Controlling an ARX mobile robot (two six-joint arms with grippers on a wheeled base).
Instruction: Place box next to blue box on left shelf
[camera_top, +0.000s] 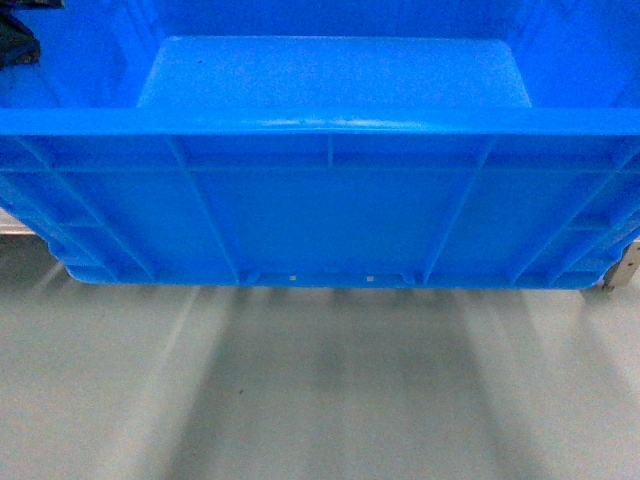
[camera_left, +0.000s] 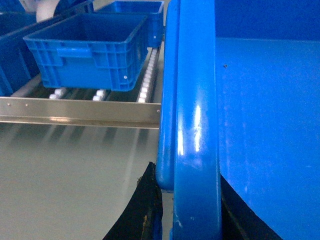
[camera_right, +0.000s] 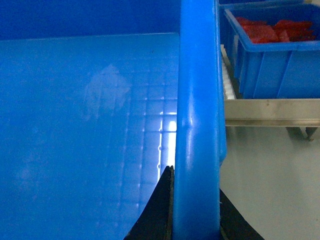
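The box (camera_top: 320, 210), a big open-topped bright blue crate, fills the upper half of the head view with its ribbed near wall towards me, held above the grey floor. My left gripper (camera_left: 192, 205) is shut on its left rim (camera_left: 195, 125), one black finger (camera_left: 150, 205) outside and one inside. My right gripper (camera_right: 195, 200) is shut on the right rim (camera_right: 197, 100) in the same way. Beyond the left rim lies the left shelf (camera_left: 80, 112), a grey metal rack with white roller wheels (camera_left: 145, 90). Another blue box (camera_left: 90, 50) stands on it.
To the right, a blue bin with red parts (camera_right: 280, 55) sits on a roller rack behind a metal rail (camera_right: 272, 112). More blue crates stand behind the shelf's blue box (camera_left: 130, 7). Grey floor (camera_top: 320, 390) lies below the held box.
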